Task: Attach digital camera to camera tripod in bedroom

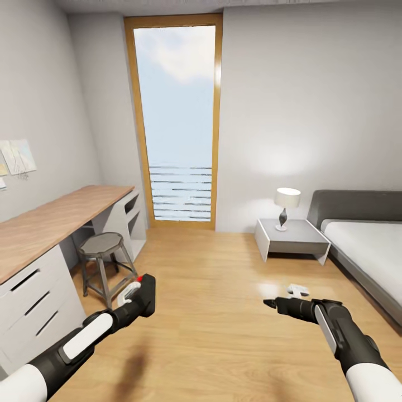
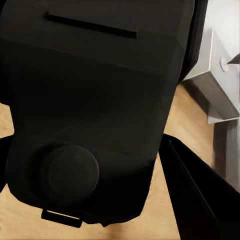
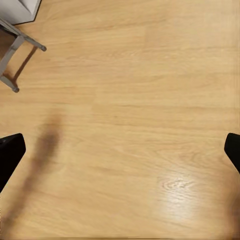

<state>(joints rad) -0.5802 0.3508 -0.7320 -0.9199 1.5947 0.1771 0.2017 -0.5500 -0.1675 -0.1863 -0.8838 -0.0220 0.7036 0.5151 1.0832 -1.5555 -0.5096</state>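
Note:
The digital camera (image 1: 147, 291), a small black box with a red dot on top, is held low over the wood floor at the lower left, with my left gripper (image 1: 139, 301) shut on it. Seen from the left wrist, the camera's dark body (image 2: 95, 100) sits close to the lens, with one black finger (image 2: 200, 195) beside it. My right gripper (image 1: 272, 304) hangs open over bare floor at the lower right. In the right wrist view its gap (image 3: 120, 150) is wide and holds nothing. The camera tripod is out of view.
This is the bedroom. A wood-topped desk with white drawers (image 1: 50, 223) and a grey stool (image 1: 103, 248) stand at the left. A tall glass door (image 1: 178, 123) is straight ahead. A nightstand (image 1: 290, 237) with a lamp (image 1: 286, 206) and a grey bed (image 1: 368, 251) stand at the right. A small white object (image 1: 297, 289) is part of my right gripper's wrist.

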